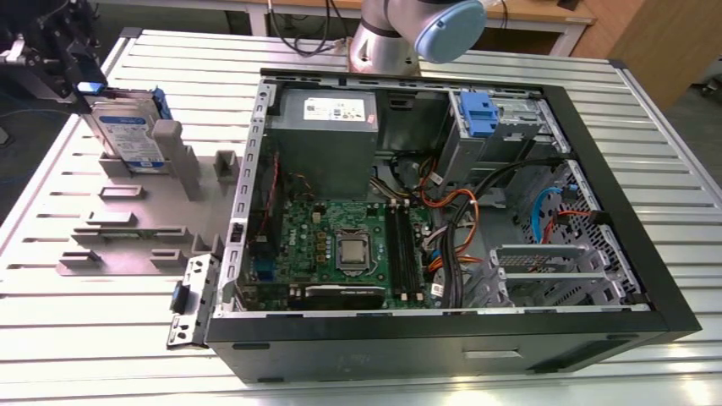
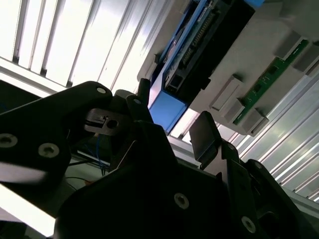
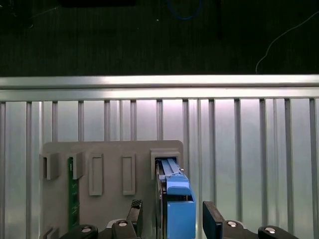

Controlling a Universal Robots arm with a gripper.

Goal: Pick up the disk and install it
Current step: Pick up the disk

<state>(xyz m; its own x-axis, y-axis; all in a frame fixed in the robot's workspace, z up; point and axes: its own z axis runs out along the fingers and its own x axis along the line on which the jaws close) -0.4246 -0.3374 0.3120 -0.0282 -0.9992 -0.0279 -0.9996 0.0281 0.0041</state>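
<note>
The disk [image 3: 178, 199] stands on edge in a slot of the grey fixture [image 3: 112, 152] on the slatted table [image 3: 249, 149], between the spread fingers [image 3: 212, 215] of the gripper [image 3: 173, 213], touching neither.

Ext. view high, wide; wrist views close; all share disk [image 1: 122, 134] [image 2: 167, 107] [image 3: 179, 209].

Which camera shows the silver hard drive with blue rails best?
The exterior view: the silver rectangular disk with blue plastic rails stands upright there, labelled face showing. Both wrist views show its blue rail edge-on.
</note>
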